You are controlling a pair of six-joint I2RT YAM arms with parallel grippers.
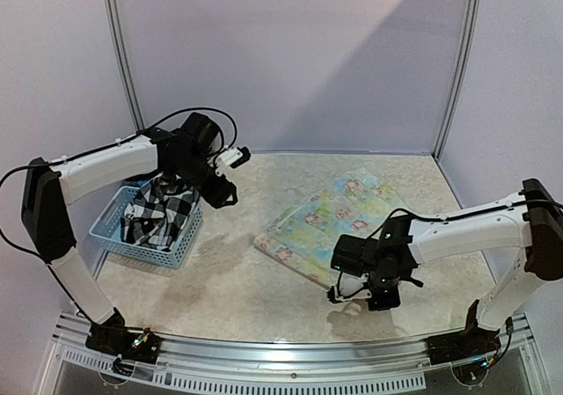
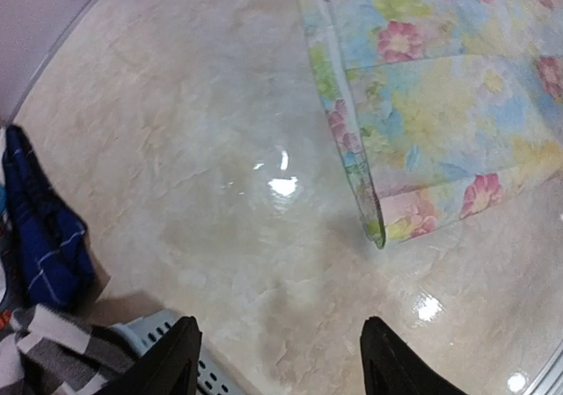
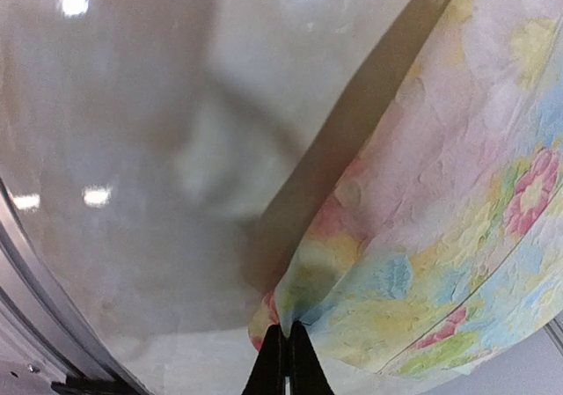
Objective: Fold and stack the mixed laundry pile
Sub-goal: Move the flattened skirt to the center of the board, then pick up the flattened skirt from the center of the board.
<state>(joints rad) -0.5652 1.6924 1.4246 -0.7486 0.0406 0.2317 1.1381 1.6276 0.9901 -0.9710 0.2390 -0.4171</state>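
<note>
Well, right claw point(image 3: 286, 347) tight on the floral cloth point(image 1: 339, 215) — left claw point(image 2: 280, 355) agape by the basket point(image 1: 167, 254), checked shirt point(image 1: 163, 208) inside.

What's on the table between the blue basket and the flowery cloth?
Nothing: just bare table between the basket and the floral cloth, as the top view and the left wrist view show.

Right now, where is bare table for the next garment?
Bare table lies between the basket and the floral cloth, down to the near edge. Crowded: the full basket, and the right side where the right gripper pinches that cloth.
</note>
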